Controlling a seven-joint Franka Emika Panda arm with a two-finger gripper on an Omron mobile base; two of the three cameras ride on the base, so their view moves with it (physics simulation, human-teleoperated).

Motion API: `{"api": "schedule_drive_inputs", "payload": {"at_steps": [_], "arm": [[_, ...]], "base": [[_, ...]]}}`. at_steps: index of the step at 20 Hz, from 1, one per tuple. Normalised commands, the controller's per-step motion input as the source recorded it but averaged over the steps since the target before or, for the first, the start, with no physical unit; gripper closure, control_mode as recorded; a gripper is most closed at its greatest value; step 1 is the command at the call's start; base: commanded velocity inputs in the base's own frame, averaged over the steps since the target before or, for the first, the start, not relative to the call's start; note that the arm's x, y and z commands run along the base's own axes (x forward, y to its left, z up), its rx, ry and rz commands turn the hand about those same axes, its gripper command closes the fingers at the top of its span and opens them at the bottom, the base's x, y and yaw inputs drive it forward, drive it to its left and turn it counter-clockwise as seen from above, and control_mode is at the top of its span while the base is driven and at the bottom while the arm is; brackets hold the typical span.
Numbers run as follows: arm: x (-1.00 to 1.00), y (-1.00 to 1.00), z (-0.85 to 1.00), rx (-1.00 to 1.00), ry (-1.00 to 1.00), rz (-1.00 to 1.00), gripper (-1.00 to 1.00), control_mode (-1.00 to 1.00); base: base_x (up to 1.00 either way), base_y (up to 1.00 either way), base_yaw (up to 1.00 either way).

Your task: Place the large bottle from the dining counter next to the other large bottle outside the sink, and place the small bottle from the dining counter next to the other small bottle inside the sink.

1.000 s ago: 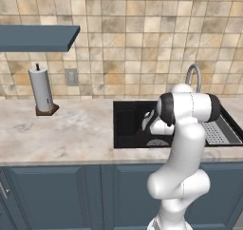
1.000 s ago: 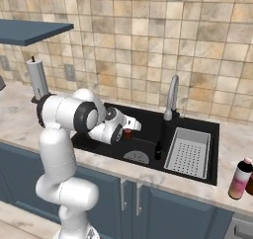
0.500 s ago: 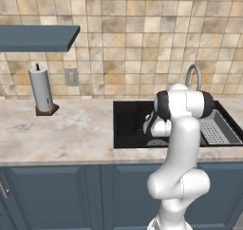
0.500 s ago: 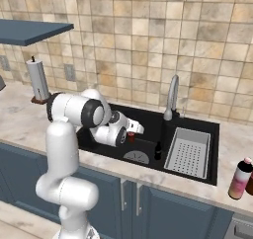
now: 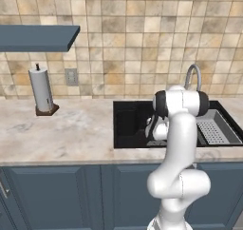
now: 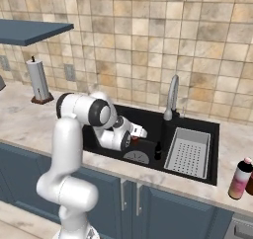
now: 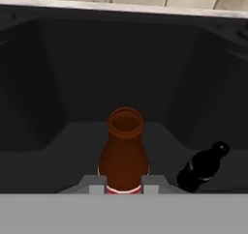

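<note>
The white arm rises from its base, bends at the elbow and reaches forward and down. Its pincer point(image 7: 124, 188) points outward, both fingertips point(image 7: 98, 186) pressed against something held between them.

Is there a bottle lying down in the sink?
The small black bottle stands upright on the black sink floor, not lying down. The claw holds a brown bottle beside it, apart.

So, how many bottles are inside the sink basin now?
2. A brown bottle is held in the pincer, low in the sink. A small black bottle stands on the basin floor beside it. The arm may hide others.
</note>
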Motion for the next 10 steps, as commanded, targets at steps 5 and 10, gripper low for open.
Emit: {"api": "schedule_drive_inputs", "payload": {"at_steps": [5,10], "arm": [[0.18,-0.27,-0.18,0.03,0.00,0.00,1.00,-1.00],[0.24,-0.26,-0.20,0.05,0.00,0.00,1.00,-1.00]], "base": [[0.00,0.00,0.00],[0.00,0.00,0.00]]}}
